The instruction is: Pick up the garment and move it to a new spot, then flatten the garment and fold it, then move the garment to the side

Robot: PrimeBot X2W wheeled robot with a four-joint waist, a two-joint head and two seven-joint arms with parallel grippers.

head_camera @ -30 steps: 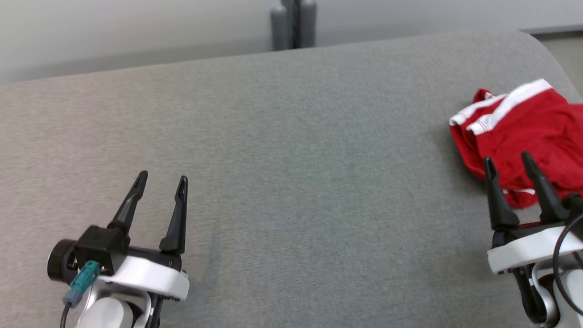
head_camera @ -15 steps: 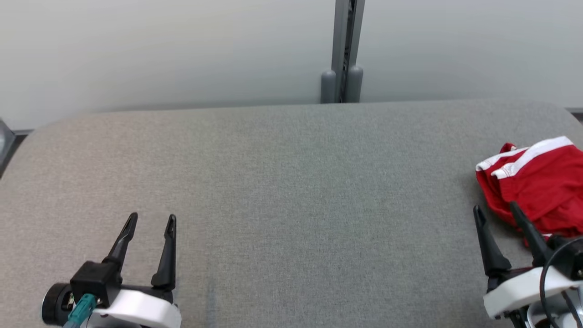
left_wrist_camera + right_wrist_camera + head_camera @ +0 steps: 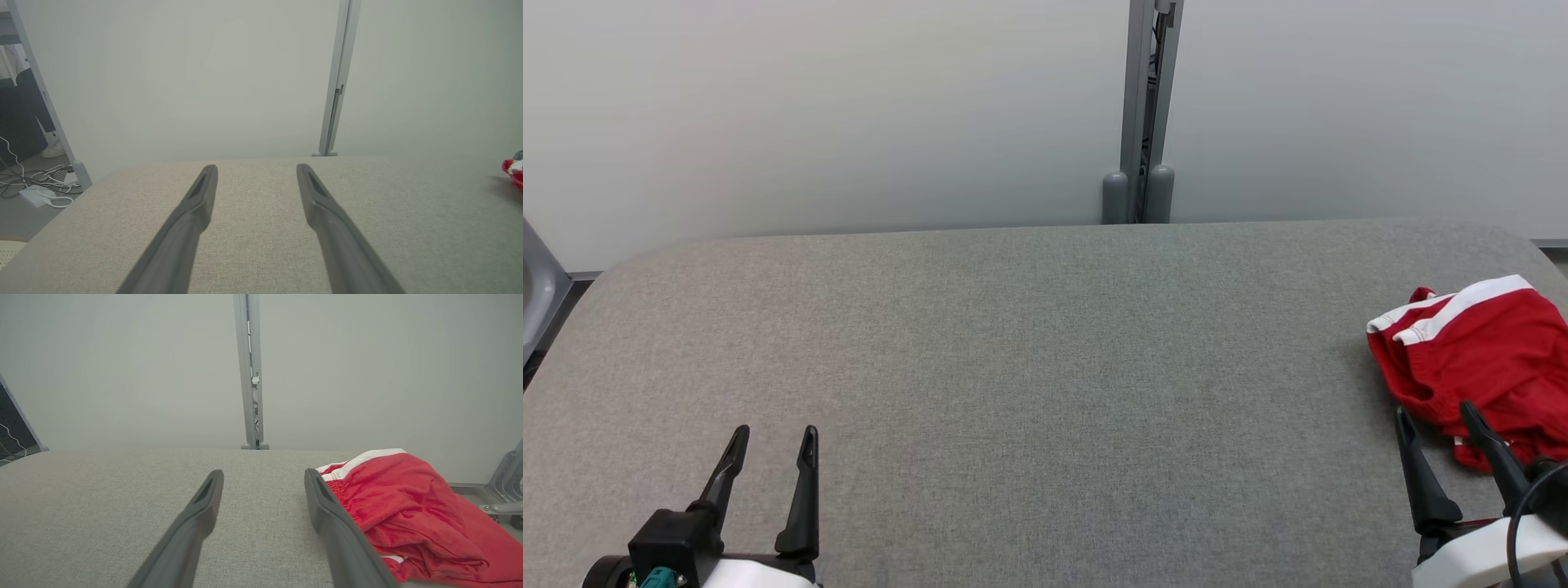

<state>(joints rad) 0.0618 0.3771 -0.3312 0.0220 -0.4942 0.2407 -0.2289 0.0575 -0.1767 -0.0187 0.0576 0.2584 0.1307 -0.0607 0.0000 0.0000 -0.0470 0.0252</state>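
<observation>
My left gripper (image 3: 775, 430) and right gripper (image 3: 1435, 408) sit at the near corners, fingers apart with nothing between them, so neither stands over the middle. The small red jersey-style garment with white striped trim (image 3: 1478, 351) lies rumpled at the right end of the grey fabric-covered table (image 3: 1045, 367), just beside my right fingertips and near the rounded edge. This fits either a heap awaiting pickup or a loose fold set aside. Broad bare cloth runs leftward, and a pale wall (image 3: 849, 122) bounds the far edge.
</observation>
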